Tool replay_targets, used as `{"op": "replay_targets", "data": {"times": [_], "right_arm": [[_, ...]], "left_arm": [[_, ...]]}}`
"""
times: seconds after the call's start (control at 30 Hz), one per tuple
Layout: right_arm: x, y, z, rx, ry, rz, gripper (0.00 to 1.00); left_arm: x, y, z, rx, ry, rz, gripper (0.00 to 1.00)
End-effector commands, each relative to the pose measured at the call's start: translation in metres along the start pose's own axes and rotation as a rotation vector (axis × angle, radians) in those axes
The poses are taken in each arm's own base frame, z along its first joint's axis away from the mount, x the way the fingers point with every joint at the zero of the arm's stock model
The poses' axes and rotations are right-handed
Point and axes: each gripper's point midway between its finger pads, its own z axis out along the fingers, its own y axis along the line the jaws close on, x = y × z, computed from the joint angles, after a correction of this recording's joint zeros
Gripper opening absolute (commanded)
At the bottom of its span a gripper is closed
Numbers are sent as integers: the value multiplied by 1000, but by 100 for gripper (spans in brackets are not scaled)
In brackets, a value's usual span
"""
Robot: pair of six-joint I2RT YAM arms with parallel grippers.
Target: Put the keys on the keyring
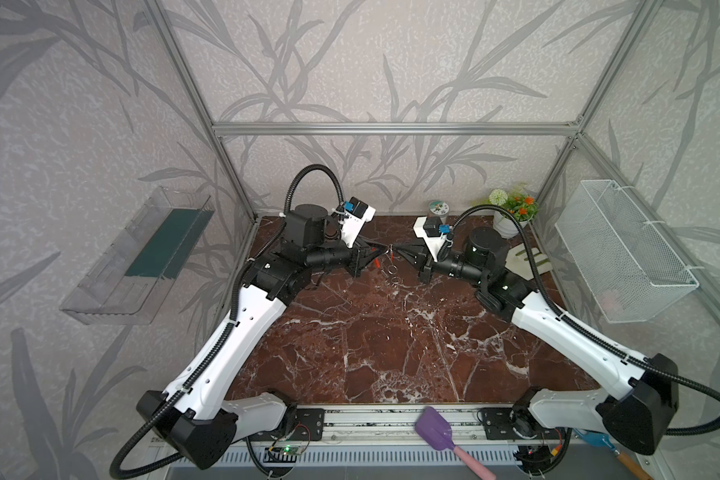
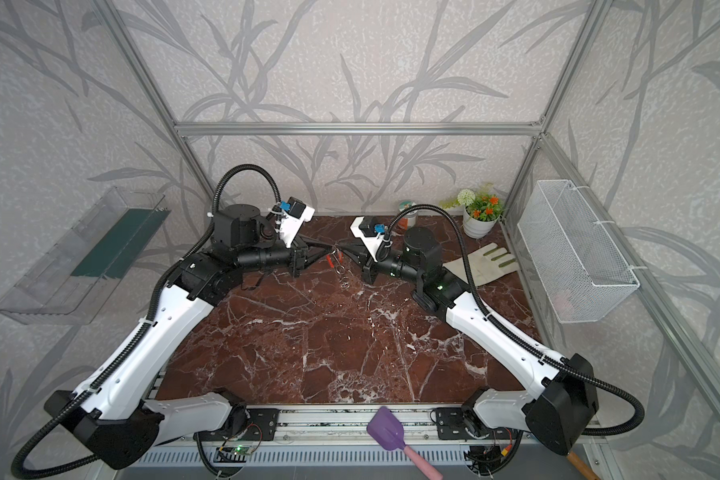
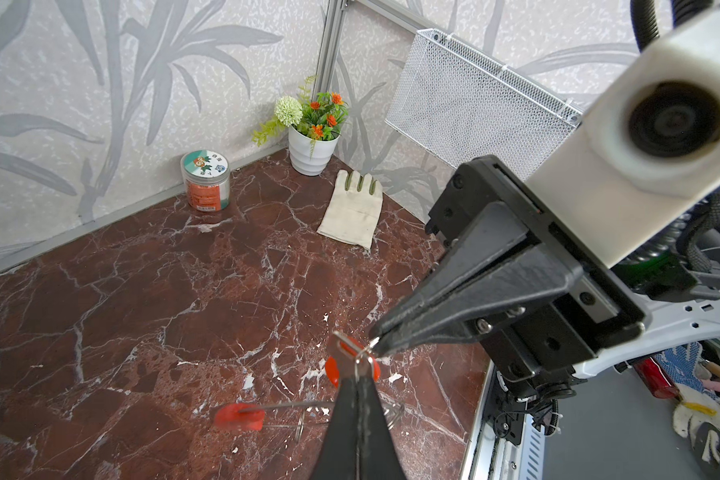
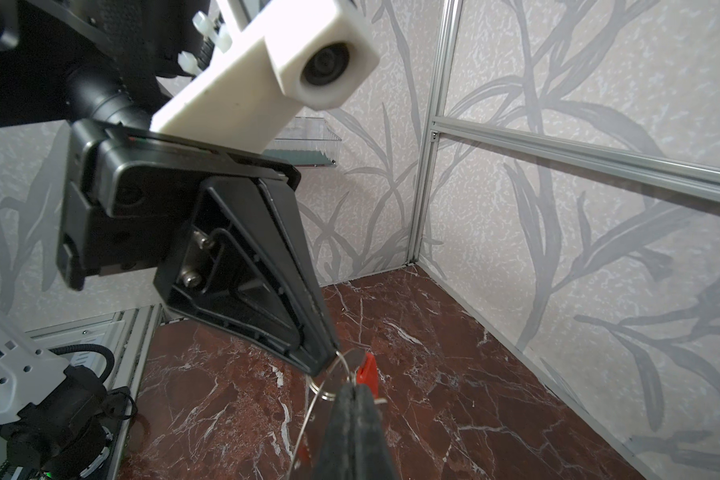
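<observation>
Both grippers meet tip to tip above the back middle of the marble table. My left gripper [image 3: 360, 372] is shut on the thin wire of the keyring [image 4: 308, 415]. The hoop hangs below the tips, and its red section [image 3: 240, 415] and small split rings show beneath my fingers. My right gripper [image 4: 354, 386] is shut at the tiny ring of the keys, a red-orange tag [image 3: 334, 370] with a pale face, which sits right behind the meeting tips. In both top views the left gripper [image 1: 385, 249] and right gripper [image 1: 395, 249] almost touch, and the tag is too small to make out.
At the back right stand a jar [image 3: 206, 180] and a white flower pot [image 3: 312, 153], with a pale glove [image 3: 352, 208] lying near them. A mesh basket [image 1: 624, 249] hangs on the right wall and a clear tray [image 1: 138, 257] on the left. A purple spatula [image 1: 437, 428] lies on the front rail.
</observation>
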Motion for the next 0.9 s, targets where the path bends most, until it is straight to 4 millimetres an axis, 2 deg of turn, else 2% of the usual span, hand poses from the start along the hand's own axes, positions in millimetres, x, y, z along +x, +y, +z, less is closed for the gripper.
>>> {"op": "replay_targets", "data": {"times": [0.0,0.4,0.63,0.87], "right_arm": [[-8,3,-1,-4,-26,-25,0],[-7,7,2,-27,-24,-22,0],[-7,-1,3,23,-26,-29,0],[-7,-1,2,21,-29,-31,0]], "left_arm": [[-18,-5,-7,-7,-58,35,0],[-18,-4,-5,-5,-54,35,0],[-16,-5,-5,0,-49,32,0],[-16,-5,-5,1,-47,32,0]]}}
